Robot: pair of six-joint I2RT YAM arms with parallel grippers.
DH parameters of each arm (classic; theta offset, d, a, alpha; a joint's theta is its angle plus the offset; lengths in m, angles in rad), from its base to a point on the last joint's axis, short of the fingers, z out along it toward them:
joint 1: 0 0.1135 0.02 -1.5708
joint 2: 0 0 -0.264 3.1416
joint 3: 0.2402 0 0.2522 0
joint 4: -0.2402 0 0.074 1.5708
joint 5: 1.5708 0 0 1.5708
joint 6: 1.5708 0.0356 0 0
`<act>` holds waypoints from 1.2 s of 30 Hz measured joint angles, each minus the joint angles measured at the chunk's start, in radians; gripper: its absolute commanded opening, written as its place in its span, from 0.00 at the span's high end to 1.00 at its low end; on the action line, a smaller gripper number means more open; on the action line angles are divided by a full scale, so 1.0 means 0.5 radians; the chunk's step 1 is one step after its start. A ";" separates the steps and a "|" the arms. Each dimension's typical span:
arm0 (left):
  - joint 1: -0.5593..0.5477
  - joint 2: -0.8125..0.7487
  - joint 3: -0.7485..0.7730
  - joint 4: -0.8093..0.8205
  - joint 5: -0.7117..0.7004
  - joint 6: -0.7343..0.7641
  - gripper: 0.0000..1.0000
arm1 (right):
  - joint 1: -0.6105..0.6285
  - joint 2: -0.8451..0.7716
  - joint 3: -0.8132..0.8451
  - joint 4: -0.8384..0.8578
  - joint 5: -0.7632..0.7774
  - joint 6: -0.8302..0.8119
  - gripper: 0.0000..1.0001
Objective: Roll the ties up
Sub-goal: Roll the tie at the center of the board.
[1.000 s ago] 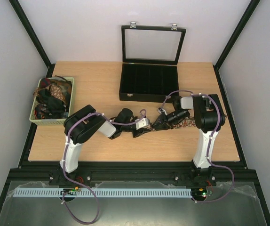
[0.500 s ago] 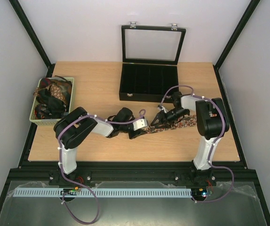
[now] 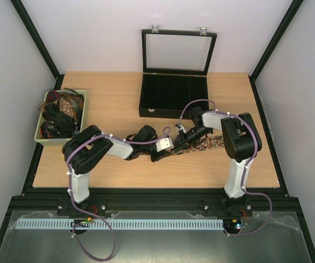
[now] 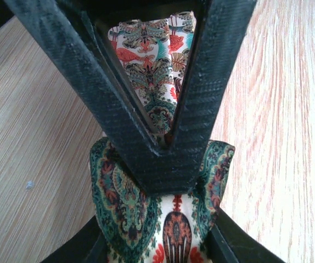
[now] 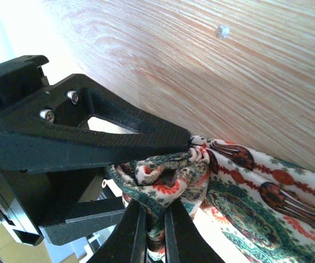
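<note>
Two grippers meet mid-table: the left gripper (image 4: 166, 164) and right gripper (image 5: 153, 219) each clamp the bunched end of a paisley tie (image 3: 209, 144) lying on the light wooden table (image 3: 119, 104), long axis left-right, free end pointing right. Beyond: a green basket (image 3: 48, 137) of ties (image 3: 61, 112) at left, an open black case (image 3: 168, 112), white walls (image 3: 91, 33)

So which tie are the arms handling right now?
On the wooden table, look just in front of the open black case. The tie lies stretched out there, with the left tool and right tool pinching one end. Unlike the ties heaped in the green basket at the left, it lies alone, in red-and-green paisley.
</note>
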 measured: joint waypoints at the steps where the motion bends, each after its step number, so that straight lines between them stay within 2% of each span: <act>1: 0.000 0.000 0.000 -0.001 -0.002 -0.002 0.57 | 0.000 0.000 0.003 -0.006 0.004 -0.005 0.99; 3: 0.000 -0.001 -0.001 -0.002 -0.006 -0.023 0.41 | 0.000 0.005 0.005 -0.008 0.014 -0.018 0.99; 6: 0.013 -0.011 -0.030 0.023 0.005 -0.040 0.22 | -0.018 0.028 0.005 -0.012 0.018 -0.042 0.99; 9: 0.037 -0.044 -0.078 0.063 0.013 -0.077 0.18 | -0.057 0.069 0.005 -0.031 -0.011 -0.085 0.99; 14: 0.039 -0.042 -0.146 0.209 0.027 -0.132 0.18 | -0.165 0.183 0.026 -0.109 -0.087 -0.167 0.99; 23: -0.024 0.140 -0.111 0.562 0.028 -0.217 0.25 | -0.229 0.249 0.058 -0.182 -0.092 -0.207 0.98; 26: -0.064 0.218 -0.040 0.620 0.018 -0.247 0.40 | -0.229 0.266 0.063 -0.195 -0.107 -0.208 0.96; 29: -0.089 0.253 -0.006 0.648 -0.001 -0.275 0.55 | -0.229 0.266 0.063 -0.195 -0.107 -0.209 0.87; 32: -0.089 0.250 -0.002 0.634 -0.021 -0.259 0.60 | -0.229 0.262 0.063 -0.194 -0.108 -0.206 0.78; 36: -0.075 0.204 -0.034 0.587 -0.059 -0.223 0.62 | -0.230 0.207 0.063 -0.195 -0.095 -0.203 0.59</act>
